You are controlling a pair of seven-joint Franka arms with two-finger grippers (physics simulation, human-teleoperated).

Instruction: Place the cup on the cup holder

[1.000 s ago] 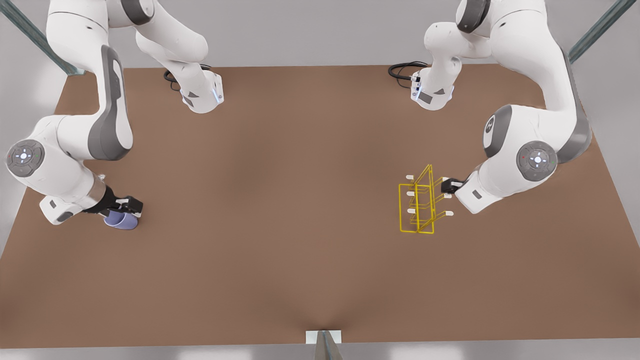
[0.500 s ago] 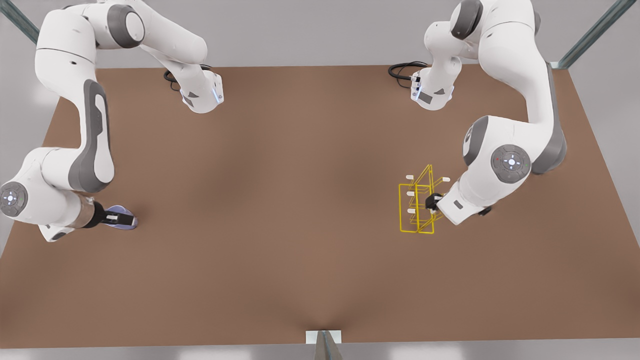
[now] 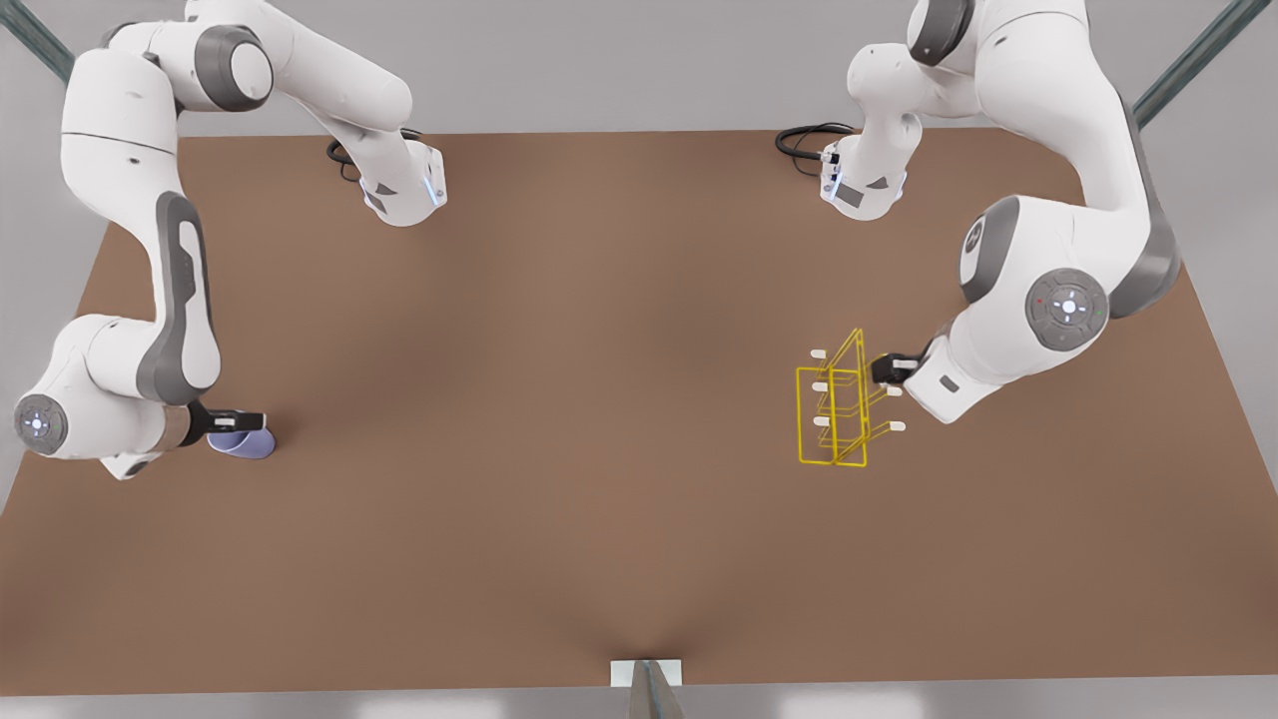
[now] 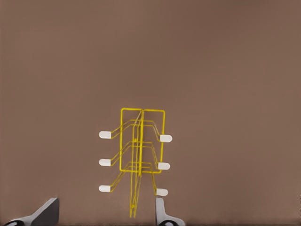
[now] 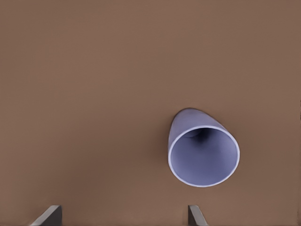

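The cup [image 3: 243,444] is a lavender-blue tumbler on the brown table [image 3: 559,399] at the front view's left. In the right wrist view its open mouth [image 5: 203,155] faces the camera. My right gripper [image 3: 240,423] hovers right over it, open; the cup lies beyond the fingertips [image 5: 194,213], not between them. The cup holder [image 3: 834,414], a yellow wire rack with white-capped prongs, stands at the front view's right. My left gripper [image 3: 887,369] sits beside its upper prongs. In the left wrist view the cup holder [image 4: 141,141] lies ahead of the open left gripper [image 4: 104,210].
Both arm bases [image 3: 404,190] [image 3: 864,185] stand at the table's far edge with black cables beside them. A small white bracket [image 3: 646,672] marks the near edge. Bare brown tabletop lies between cup and rack.
The left gripper dipped toward the rack's lower prongs, then rose back beside the upper ones. The right arm's elbow swung outward while its gripper stayed over the cup.
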